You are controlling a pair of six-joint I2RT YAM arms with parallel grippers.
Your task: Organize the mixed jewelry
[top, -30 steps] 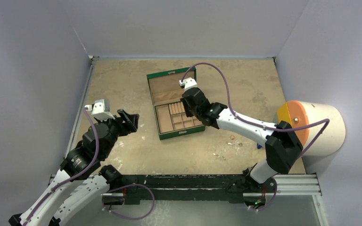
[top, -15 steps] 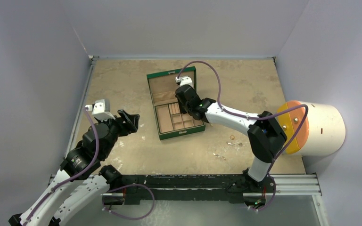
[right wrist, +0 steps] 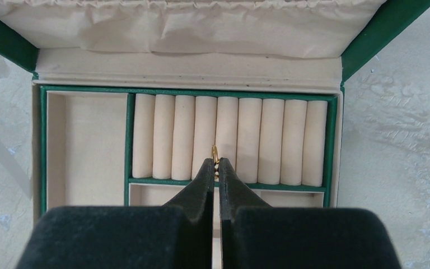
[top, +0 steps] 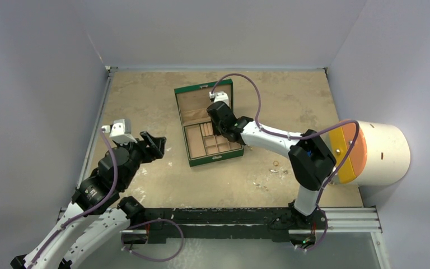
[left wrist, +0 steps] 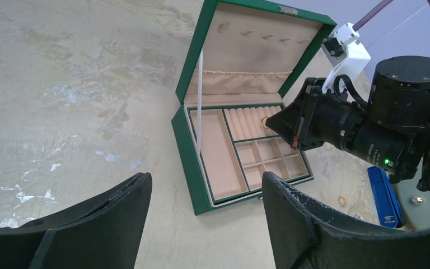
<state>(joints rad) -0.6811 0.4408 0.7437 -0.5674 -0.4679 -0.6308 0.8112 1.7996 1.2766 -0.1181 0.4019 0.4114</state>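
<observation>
Mottled beige tabletop (top: 145,101) fills the floor of a pale grey booth. An open green box (top: 193,103) sits a little above the centre of the overhead view, its lid propped back and tied by a thin white ribbon (left wrist: 200,95).

From the lower right of that view the right arm reaches across to the box. Its wrist view shows the right gripper (right wrist: 215,163) with its fingertips pressed together on a small gold ring (right wrist: 215,152). The ring stands on edge in front of the row of cream rolls (right wrist: 257,140), at the groove near the middle of the row. Whether it touches the rolls I cannot tell. A long compartment (right wrist: 84,145) lies left of the rolls, and small square compartments (left wrist: 263,159) lie below them.

At the left of the overhead view the left gripper (top: 158,143) hangs above bare table, its fingers spread wide and holding nothing, well apart from the box.

Several loose pieces (top: 276,163) lie scattered on the table to the lower right of the box, under the right arm, one of them a gold band (left wrist: 342,200). A blue tool (left wrist: 383,190) lies just beside them. At the right edge a cream cylinder (top: 381,154) lies on its side, its orange end facing the arm.
</observation>
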